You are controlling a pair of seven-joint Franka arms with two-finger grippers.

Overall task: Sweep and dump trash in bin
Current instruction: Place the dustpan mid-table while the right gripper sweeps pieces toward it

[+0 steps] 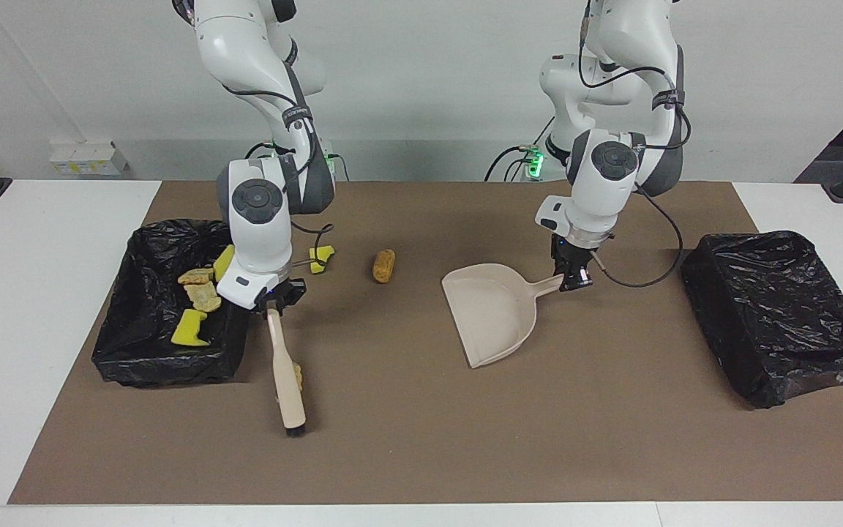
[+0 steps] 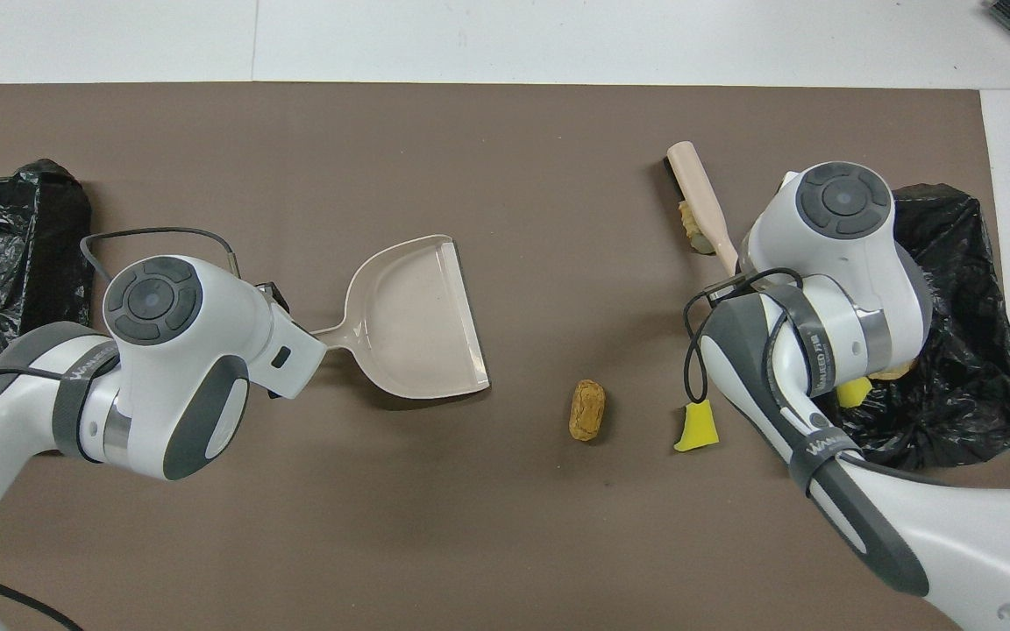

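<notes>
Brown mat: my right gripper (image 1: 273, 302) clamps the brush (image 1: 285, 375), bristles beside the pale lump (image 1: 296, 378), dustpan (image 1: 493, 312) toward my left arm's end.

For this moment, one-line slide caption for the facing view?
Right gripper holds brush against pale lump; left gripper holds dustpan.
</notes>
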